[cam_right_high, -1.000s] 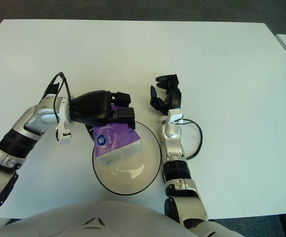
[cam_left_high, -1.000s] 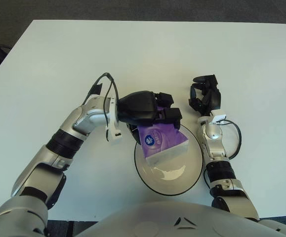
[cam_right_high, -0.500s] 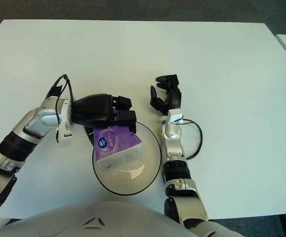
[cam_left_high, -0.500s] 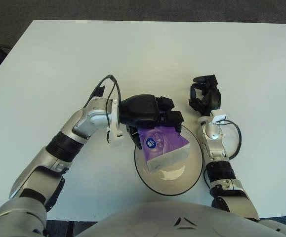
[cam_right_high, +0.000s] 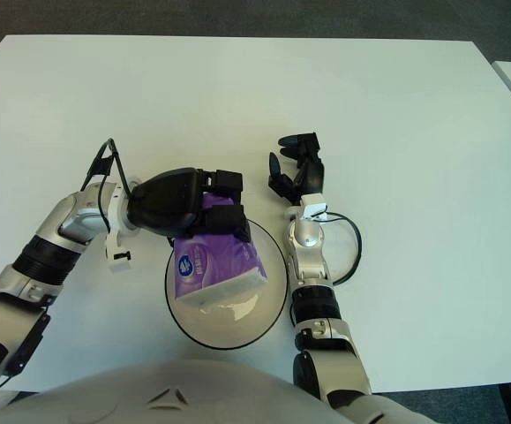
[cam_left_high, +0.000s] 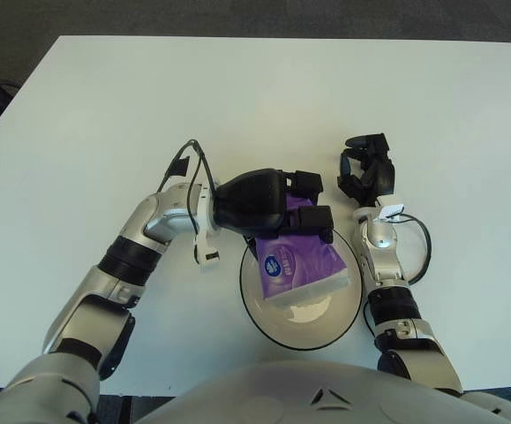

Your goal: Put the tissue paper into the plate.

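Seemingly gripped, left hand holds tissue pack over plate.

Lab-like room: bare white table, dark carpet

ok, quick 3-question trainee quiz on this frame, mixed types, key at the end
1. True or false: the left hand grips the purple tissue pack.
2. Where is the pack relative to the plate? A) beside it on the table B) over its bowl, tilted C) under it
3. Fill in: the right hand shows to the ____ of the plate.

Key
1. True; its fingers close on the pack's upper end.
2. B
3. Right; it holds nothing.
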Available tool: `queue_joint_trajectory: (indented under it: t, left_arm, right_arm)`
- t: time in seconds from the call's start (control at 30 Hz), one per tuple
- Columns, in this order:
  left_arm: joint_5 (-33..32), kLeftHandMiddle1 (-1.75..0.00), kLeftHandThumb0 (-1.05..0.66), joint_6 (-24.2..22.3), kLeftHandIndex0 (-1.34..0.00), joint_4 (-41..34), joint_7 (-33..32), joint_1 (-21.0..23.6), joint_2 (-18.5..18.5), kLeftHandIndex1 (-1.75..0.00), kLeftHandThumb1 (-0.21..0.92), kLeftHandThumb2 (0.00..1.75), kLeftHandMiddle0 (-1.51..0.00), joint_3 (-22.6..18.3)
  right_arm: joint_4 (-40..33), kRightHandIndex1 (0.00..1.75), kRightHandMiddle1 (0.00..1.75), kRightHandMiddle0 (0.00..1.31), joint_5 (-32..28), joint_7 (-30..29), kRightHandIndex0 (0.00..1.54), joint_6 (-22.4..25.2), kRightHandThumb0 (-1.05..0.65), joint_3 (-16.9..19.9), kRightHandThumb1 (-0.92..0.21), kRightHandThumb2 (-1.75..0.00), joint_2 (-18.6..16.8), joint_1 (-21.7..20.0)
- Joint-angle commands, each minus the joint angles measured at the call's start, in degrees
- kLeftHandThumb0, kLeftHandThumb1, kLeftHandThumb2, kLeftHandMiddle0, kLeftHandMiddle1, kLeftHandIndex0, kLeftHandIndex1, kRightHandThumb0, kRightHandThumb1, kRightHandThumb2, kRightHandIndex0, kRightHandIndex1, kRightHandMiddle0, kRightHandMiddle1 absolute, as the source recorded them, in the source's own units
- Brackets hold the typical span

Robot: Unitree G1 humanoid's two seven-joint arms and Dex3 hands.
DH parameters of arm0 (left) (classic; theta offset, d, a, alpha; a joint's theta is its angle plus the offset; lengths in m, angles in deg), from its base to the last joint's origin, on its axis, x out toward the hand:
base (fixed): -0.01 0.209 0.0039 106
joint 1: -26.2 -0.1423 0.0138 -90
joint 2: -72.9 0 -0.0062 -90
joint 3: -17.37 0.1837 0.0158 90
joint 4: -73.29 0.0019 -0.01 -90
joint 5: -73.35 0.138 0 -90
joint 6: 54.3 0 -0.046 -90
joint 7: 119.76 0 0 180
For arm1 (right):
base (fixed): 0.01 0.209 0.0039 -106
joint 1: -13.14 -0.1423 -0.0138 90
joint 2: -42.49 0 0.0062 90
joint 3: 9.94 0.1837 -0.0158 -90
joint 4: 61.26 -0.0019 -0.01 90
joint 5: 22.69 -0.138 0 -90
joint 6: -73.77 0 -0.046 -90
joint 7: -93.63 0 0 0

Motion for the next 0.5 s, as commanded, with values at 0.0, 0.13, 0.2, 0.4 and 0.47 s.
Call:
queue_joint_trajectory:
  t: [0.0, 0.13, 0.2, 0.4, 0.47]
  left_arm:
    - [2.9, -1.72, -0.11, 3.3, -0.26, 2.8, -3.3, 0.5, -0.3, -1.71, 0.74, 0.77, -0.33, -1.2]
    - [7.6, -0.68, -0.41, 5.7, -0.11, 7.2, -5.4, 4.5, 0.4, -1.24, 0.88, 0.74, -0.25, -1.6]
    - [9.8, -0.45, -0.50, 6.7, -0.06, 7.6, -6.3, 5.0, 0.6, -0.94, 0.90, 0.81, -0.26, -2.1]
    - [16.5, -0.15, -0.65, 7.4, -0.01, 6.0, -9.8, 4.4, 1.3, -0.46, 0.92, 0.98, -0.27, -3.7]
    - [18.2, -0.12, -0.68, 6.9, 0.00, 5.4, -11.1, 4.2, 1.4, -0.40, 0.92, 1.02, -0.27, -4.0]
  right_arm:
    - [5.8, 1.49, 1.59, 0.23, 0.3, -0.4, 0.49, 4.8, -0.01, 0.1, -0.76, -0.63, -0.2, 5.1]
    - [6.2, 1.49, 1.58, 0.24, 0.2, -0.5, 0.50, 5.1, -0.01, 0.2, -0.76, -0.63, -0.2, 4.8]
    - [6.5, 1.49, 1.58, 0.24, 0.1, -0.6, 0.50, 5.1, -0.01, 0.2, -0.76, -0.63, -0.1, 4.7]
    - [7.2, 1.45, 1.58, 0.25, 0.5, -1.0, 0.51, 5.3, -0.01, 0.1, -0.77, -0.60, 0.1, 4.3]
    - [7.4, 1.44, 1.58, 0.25, 0.5, -1.0, 0.52, 5.3, -0.01, 0.1, -0.77, -0.59, 0.2, 4.3]
